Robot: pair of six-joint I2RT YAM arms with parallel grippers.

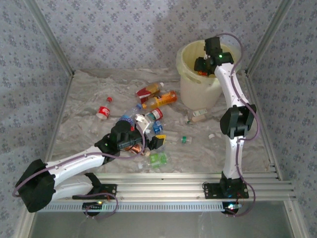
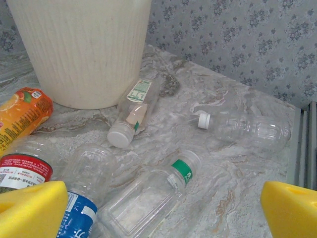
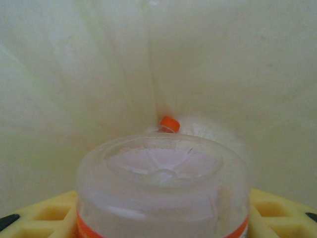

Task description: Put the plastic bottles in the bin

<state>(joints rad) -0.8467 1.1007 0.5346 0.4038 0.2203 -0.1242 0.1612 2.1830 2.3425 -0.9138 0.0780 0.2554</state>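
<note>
Off to the left, a lone red-capped bottle (image 1: 103,112) lies on the marbled table (image 1: 74,124), apart from the rest. The left arm (image 1: 74,163) stretches low toward the middle, where most of the plastic bottles (image 1: 151,114) lie in a loose heap. The left gripper (image 2: 161,213) hangs just above them, its yellow pads (image 2: 29,210) spread wide with nothing between them. From its wrist I can see a blue-labelled bottle (image 2: 79,220) and a red-labelled bottle (image 2: 22,171) by the left pad. A green-banded clear bottle (image 2: 148,198) lies in the middle, and an orange bottle (image 2: 20,116) is further off. Beyond those, a white-capped clear bottle (image 2: 132,116) lies near the foot of the bin (image 2: 79,49), and a second clear bottle (image 2: 245,130) lies apart to its right. A crushed green bottle (image 1: 158,159) sits toward the front edge. On the right, the right arm (image 1: 233,124) reaches up to the bin at the far right of the table. The right gripper (image 1: 205,62) is over the bin's mouth, clamped on an orange-banded clear bottle (image 3: 163,188) whose base faces the wrist camera. Pale bin wall is all around it. An orange cap (image 3: 169,124) shows beyond it; I cannot tell whose it is.
</note>
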